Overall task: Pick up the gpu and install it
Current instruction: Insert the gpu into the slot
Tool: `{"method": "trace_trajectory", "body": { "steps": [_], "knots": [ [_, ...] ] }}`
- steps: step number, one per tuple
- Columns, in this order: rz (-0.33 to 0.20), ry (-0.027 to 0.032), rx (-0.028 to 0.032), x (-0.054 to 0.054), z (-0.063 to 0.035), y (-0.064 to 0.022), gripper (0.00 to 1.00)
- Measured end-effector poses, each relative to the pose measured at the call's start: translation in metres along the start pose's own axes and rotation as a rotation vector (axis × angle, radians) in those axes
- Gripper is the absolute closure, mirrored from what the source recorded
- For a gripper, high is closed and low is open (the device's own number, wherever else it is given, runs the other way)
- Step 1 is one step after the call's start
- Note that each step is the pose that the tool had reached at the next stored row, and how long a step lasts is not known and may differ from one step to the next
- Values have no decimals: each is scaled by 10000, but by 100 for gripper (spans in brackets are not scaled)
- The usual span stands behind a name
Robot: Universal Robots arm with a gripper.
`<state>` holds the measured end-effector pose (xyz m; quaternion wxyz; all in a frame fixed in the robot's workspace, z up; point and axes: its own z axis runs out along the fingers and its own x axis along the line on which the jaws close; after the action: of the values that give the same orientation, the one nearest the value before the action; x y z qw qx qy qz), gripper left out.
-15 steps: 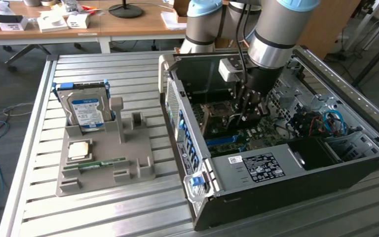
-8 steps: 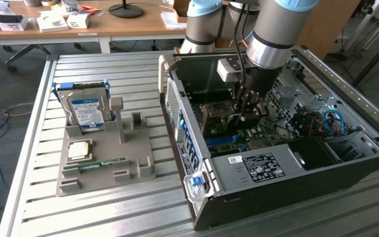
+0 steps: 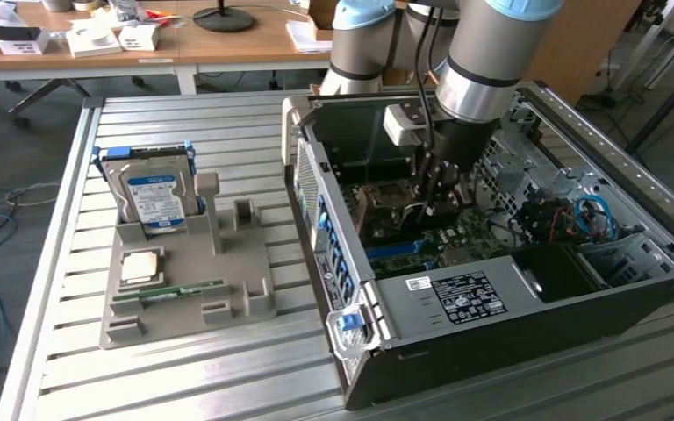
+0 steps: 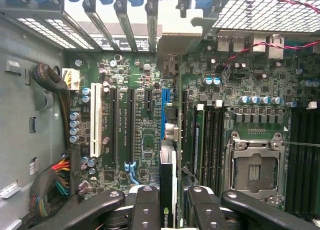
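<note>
My claw (image 4: 172, 192) is drawn in narrow and pinches the gpu (image 4: 168, 177) between its dark fingers (image 4: 146, 205), one on each flat face, so from my wrist I see the card edge-on as a slim black strip with a small green logo near my grip. It hangs inside the open computer case (image 3: 455, 303), right over the green motherboard (image 4: 145, 140) and lined up lengthwise with the blue slot (image 4: 165, 105). I cannot tell whether its edge already touches that slot. Beside the blue slot run several dark slots and one white slot (image 4: 95, 125). On the card's other side stand the black memory slots, then the empty metal CPU socket (image 4: 255, 167). A bundle of coloured cables (image 4: 60, 175) runs along the case wall past the white slot. Further off is the row of rear bracket openings with their blue clips. In the exterior view my claw (image 3: 437, 197) reaches straight down into the middle of the case. Well apart, on the exterior view's left, a grey holder tray (image 3: 232, 263) sits on the slatted metal table (image 3: 173, 377). It carries an upright hard drive (image 3: 155, 197) with a blue-white label and a narrow green memory stick (image 3: 185, 290) standing on its long edge.
</note>
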<state>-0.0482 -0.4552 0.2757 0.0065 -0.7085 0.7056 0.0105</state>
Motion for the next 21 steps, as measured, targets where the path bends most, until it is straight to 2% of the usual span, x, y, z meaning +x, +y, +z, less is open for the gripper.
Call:
{"method": "trace_trajectory", "body": {
  "steps": [16,21],
  "knots": [
    [1,-1,1,8,2,46,74],
    [0,0,1,9,38,46,74]
  ]
}}
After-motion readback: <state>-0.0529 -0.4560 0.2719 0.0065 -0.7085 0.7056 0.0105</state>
